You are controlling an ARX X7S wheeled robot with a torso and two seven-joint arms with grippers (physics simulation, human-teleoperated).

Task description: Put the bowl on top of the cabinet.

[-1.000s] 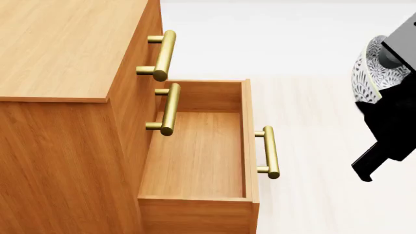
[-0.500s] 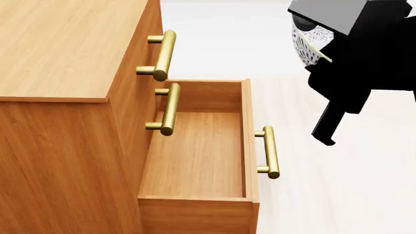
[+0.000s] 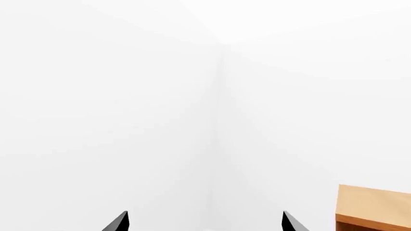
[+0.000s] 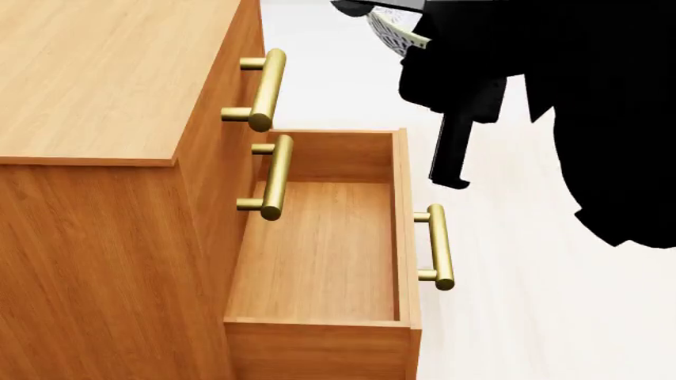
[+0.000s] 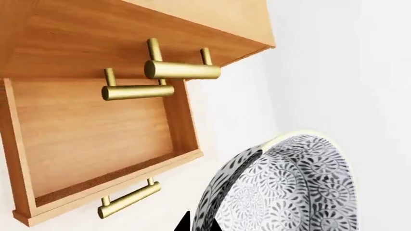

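The bowl (image 5: pixel 289 192), white with a dense dark floral pattern, is tilted on edge, and my right gripper (image 5: pixel 200 224) is shut on its rim. In the head view only a sliver of the bowl (image 4: pixel 394 28) shows at the top, under my black right arm (image 4: pixel 549 79). It hangs in the air to the right of the orange-brown cabinet (image 4: pixel 106 71), above the far end of the open drawer (image 4: pixel 317 245). My left gripper (image 3: pixel 205 224) is open and holds nothing, facing white walls, with a corner of the cabinet (image 3: pixel 372 207) beside it.
The drawer sticks out from the cabinet's front, with a brass bar handle (image 4: pixel 438 247) on its face. Two more brass handles (image 4: pixel 264 89) project from the shut drawers above it. Pale floor (image 4: pixel 528 317) lies to the right of the cabinet.
My right arm has carried the bowl up and to the left, from the head view's right edge to above the open drawer. The cabinet and drawer have not moved.
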